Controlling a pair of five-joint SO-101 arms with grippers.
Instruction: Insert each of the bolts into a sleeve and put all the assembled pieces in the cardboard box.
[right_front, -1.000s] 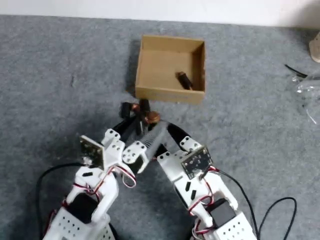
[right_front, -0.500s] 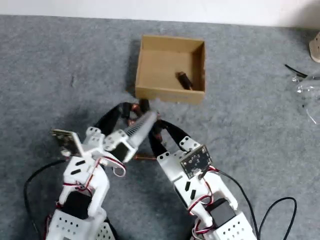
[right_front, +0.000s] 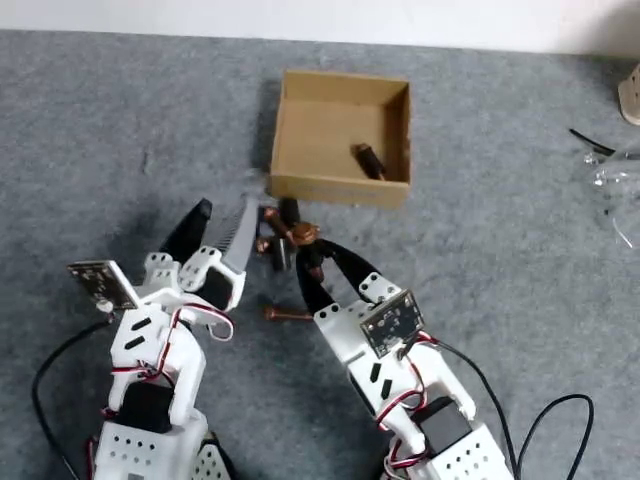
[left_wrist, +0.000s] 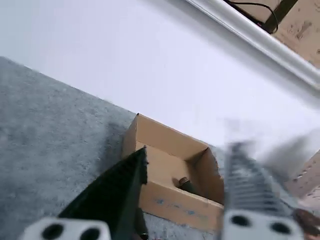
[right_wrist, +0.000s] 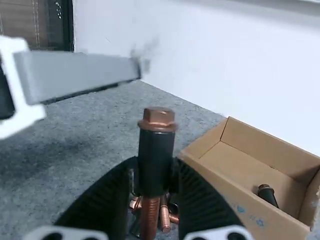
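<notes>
We see left claw (right_front: 226, 212) wide open | right claw (right_wrist: 154, 169) closed on upright sleeve (right_wrist: 154, 144) with bolt (right_wrist: 159, 118) | cardboard box (right_front: 338, 188) holds one piece (right_front: 367, 160)

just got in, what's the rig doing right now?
The right gripper is clamped on a black cylindrical sleeve, held upright with a copper hex-head bolt seated in it, just short of the open cardboard box. One dark assembled piece already lies in the box. The left gripper is open and empty beside it. Loose copper bolts lie on the grey carpet.
</notes>
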